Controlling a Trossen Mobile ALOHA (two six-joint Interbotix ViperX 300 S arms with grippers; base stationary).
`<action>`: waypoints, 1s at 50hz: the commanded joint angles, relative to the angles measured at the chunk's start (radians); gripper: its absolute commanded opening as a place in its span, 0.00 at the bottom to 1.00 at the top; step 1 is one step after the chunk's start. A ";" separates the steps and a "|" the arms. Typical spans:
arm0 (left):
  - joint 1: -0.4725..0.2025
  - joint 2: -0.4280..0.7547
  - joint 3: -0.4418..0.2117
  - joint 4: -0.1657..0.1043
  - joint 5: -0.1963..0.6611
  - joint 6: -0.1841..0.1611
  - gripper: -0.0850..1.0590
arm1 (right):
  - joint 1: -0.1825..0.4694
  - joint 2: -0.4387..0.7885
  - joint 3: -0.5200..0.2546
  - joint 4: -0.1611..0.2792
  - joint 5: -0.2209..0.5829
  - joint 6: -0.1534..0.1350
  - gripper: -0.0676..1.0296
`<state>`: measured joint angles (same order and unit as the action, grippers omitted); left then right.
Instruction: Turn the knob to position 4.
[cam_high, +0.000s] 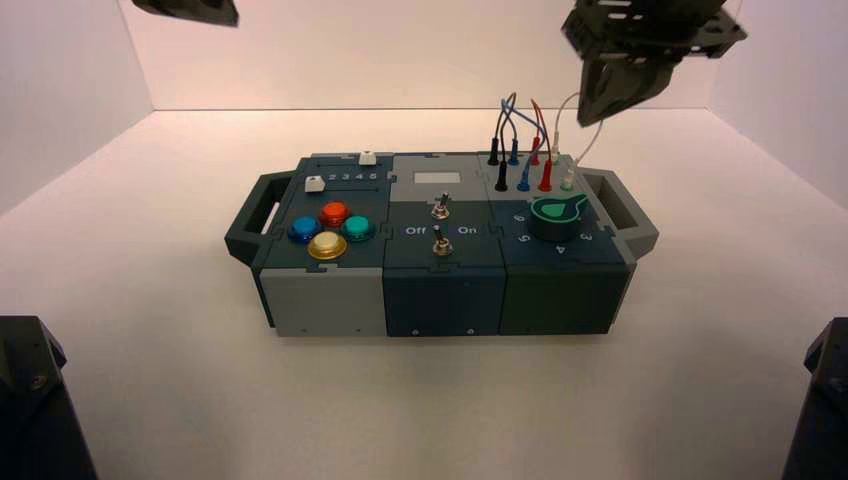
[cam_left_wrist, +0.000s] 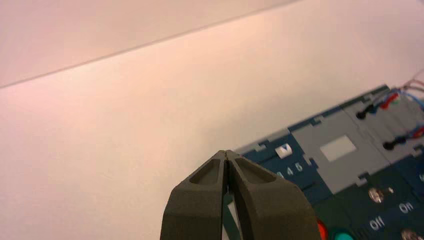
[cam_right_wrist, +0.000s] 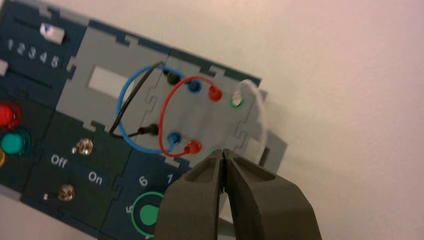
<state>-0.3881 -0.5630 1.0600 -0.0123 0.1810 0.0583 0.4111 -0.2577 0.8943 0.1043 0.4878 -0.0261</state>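
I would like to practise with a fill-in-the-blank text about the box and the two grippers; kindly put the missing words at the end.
The cap on the round knob is ____. Of the four round push buttons, the one nearest the robot is ____. The left gripper is closed, and the right gripper is ____. The lower toggle switch stands between the printed words Off and ____.
Missing words: green; yellow; closed; On.

a pale table carries the box with carrying handles.
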 joint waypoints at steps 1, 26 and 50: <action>-0.011 0.015 -0.037 0.000 0.008 0.006 0.05 | 0.011 0.005 -0.028 0.003 0.014 -0.002 0.04; -0.021 0.017 -0.037 0.000 0.025 0.006 0.05 | 0.063 0.091 -0.038 0.014 0.077 -0.002 0.04; -0.021 0.012 -0.037 0.000 0.037 0.006 0.05 | 0.071 0.121 -0.040 0.014 0.114 -0.005 0.04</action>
<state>-0.4065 -0.5415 1.0538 -0.0123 0.2194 0.0583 0.4771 -0.1304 0.8728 0.1150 0.5998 -0.0291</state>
